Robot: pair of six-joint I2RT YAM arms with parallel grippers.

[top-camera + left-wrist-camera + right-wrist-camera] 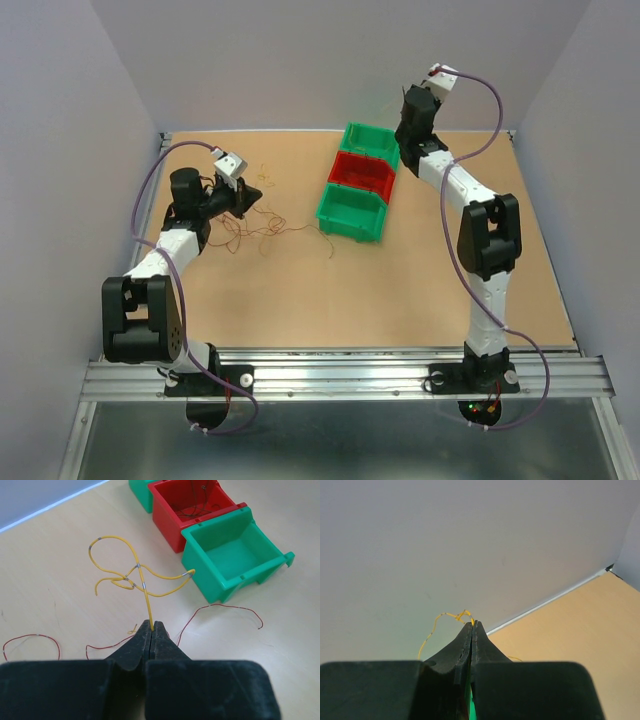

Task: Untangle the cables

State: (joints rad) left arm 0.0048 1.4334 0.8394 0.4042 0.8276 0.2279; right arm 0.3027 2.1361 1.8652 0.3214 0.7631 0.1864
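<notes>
Left claw (pixel 151 625) pinches yellow cable (pixel 144 587) pointing straight away, loops curling leftward.

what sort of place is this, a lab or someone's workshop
Most likely a robotics lab test cell: a wooden tabletop boxed in by plain pale walls, a left arm and right arm bolted to a metal rail, and small plastic bins beside loose thin wires.
</notes>
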